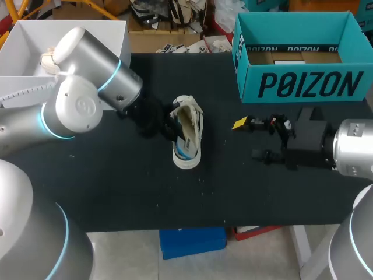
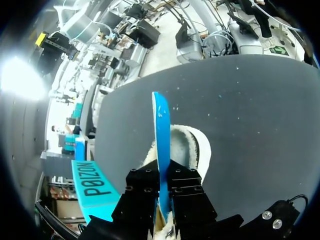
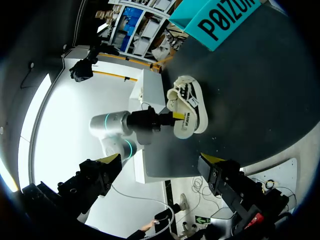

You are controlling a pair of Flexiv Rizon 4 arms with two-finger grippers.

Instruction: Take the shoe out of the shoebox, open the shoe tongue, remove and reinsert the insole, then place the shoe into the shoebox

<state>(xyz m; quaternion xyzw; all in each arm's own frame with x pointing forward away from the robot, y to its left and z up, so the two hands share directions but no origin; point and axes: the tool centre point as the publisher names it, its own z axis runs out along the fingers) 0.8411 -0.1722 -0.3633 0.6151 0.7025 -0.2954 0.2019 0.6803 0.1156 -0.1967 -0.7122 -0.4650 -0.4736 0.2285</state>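
Observation:
A white and cream shoe [image 1: 189, 146] lies on the black table [image 1: 116, 186], a little left of the middle. My left gripper [image 1: 170, 124] sits at the shoe's left side. In the left wrist view that gripper [image 2: 161, 184] is shut on a thin blue insole [image 2: 161, 135], held on edge over the shoe [image 2: 192, 150]; I cannot tell how deep it sits inside. My right gripper [image 1: 249, 140] hovers open and empty to the right of the shoe. Its wrist view shows its wide-apart fingers [image 3: 107, 172] with the shoe [image 3: 190, 107] far ahead. The teal shoebox [image 1: 303, 81] stands open at the back right.
A white open box [image 1: 111, 32] stands at the back left, behind my left arm. The teal shoebox [image 3: 220, 22] is beyond the shoe in the right wrist view. The table's front edge [image 1: 192, 224] runs well below the shoe.

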